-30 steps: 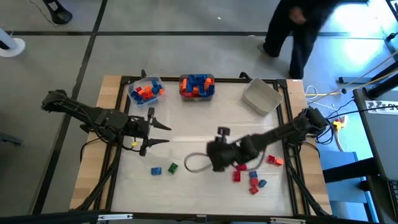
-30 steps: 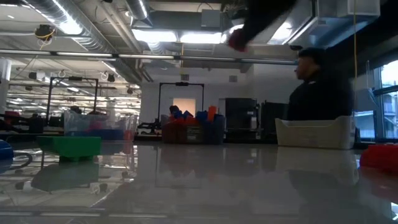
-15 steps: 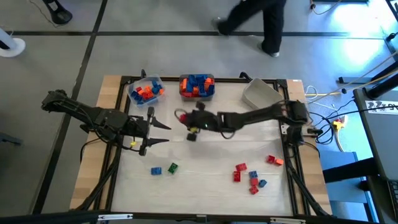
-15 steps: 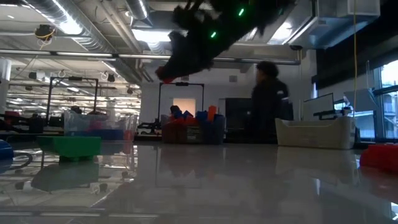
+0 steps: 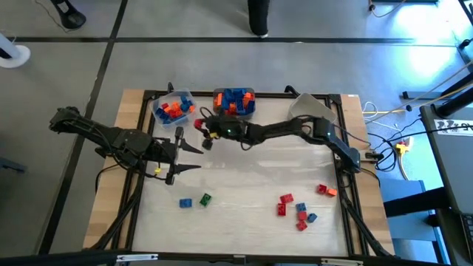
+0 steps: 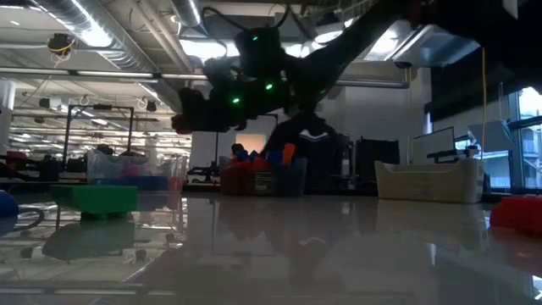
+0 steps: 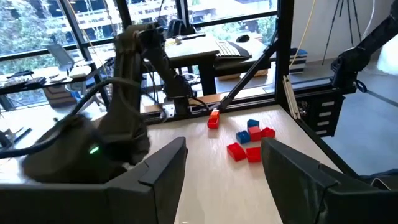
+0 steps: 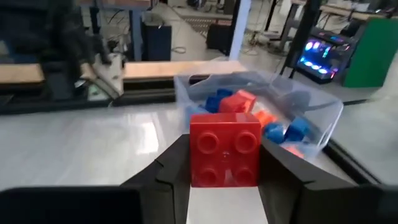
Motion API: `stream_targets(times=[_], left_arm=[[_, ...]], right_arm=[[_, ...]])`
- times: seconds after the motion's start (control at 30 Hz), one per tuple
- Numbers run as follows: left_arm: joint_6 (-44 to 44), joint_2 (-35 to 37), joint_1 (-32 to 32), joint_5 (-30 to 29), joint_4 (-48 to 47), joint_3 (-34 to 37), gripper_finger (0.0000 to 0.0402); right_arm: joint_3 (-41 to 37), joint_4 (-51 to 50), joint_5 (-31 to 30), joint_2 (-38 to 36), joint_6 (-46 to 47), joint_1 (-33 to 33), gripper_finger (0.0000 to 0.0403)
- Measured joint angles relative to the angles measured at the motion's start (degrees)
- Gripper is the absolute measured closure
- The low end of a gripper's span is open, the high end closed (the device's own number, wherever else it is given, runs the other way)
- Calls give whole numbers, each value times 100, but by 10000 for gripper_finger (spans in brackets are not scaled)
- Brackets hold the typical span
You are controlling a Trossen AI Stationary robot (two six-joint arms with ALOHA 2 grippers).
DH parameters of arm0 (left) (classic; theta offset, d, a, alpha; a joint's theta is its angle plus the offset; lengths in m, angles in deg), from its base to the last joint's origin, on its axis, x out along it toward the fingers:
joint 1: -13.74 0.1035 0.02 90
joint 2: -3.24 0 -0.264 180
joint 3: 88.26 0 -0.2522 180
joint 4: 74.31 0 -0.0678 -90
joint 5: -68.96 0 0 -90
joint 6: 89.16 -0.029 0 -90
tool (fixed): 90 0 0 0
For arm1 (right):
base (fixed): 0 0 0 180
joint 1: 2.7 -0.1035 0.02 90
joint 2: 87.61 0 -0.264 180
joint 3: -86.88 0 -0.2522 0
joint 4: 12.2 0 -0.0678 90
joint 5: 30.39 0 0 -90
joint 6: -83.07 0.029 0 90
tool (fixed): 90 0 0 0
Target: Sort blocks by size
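Left gripper: the left gripper (image 5: 194,159) is hovering over the left part of the table (image 5: 244,185), fingers standing wide apart and holding nothing.
Left bin: a clear bin (image 5: 174,108) at the table's far edge is holding orange and blue blocks.
Loose pair: a blue block (image 5: 185,202) and a green block (image 5: 205,199) are lying side by side on the table near its front left.
Right gripper: the right gripper (image 5: 201,125) is reaching across between the left bin and the middle bin (image 5: 234,103), fingers pinching a red block (image 8: 224,150) by its sides.
Middle bin: it is filled with blue and orange blocks.
Grey bin: a grey bin (image 5: 310,114) is sitting tilted near the far right corner.
Loose cluster: red, blue and orange blocks (image 5: 299,208) are lying scattered at the front right.
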Motion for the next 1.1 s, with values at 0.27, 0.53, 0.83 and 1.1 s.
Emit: stream_targets(times=[0.27, 0.53, 0.83, 1.1], left_arm=[[-17, -2, 2, 0, -19, 0, 205], [-41, -2, 2, 0, -10, 0, 205], [-42, -7, 2, 0, -15, 0, 205], [-42, -9, 7, 0, -41, 0, 205]], right_arm=[[1501, -5, 2, 888, 0, 206, 263], [3238, 18, 4, 2015, 61, 371, 263], [4452, -43, -42, 2890, 184, 666, 256], [4463, -132, -206, 2964, 718, 856, 230]])
